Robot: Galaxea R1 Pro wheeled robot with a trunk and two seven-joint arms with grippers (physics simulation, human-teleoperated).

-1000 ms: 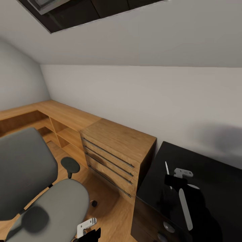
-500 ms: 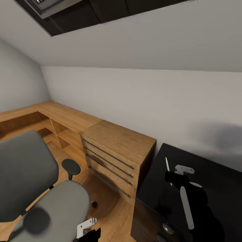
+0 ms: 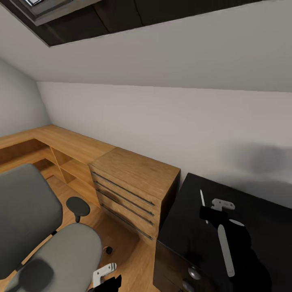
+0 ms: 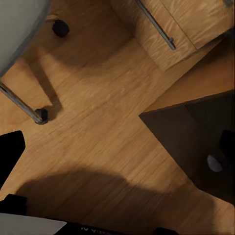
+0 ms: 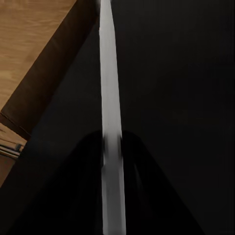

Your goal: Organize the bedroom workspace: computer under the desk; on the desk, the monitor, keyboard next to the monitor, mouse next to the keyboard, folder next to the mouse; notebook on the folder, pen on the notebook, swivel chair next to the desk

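While the right claw [image 3: 207, 215] hangs over the glossy black worktop [image 3: 190, 235] at four o'clock in the head view, its dark fingers are pinched tight on a thin white pen [image 5: 109, 122]. At seven o'clock stands the grey swivel chair [image 3: 44, 239]; the left claw [image 3: 106, 276] is at six o'clock, its opening impossible to judge. An oak drawer unit [image 3: 134, 186] sits just beside the worktop.

Soft even light, slight blur

A glossy black top is seen on the desk [image 3: 243, 202]. Matt grey cloth is seen on the swivel chair [image 3: 28, 211], and wood grain on the drawer unit [image 3: 134, 178].
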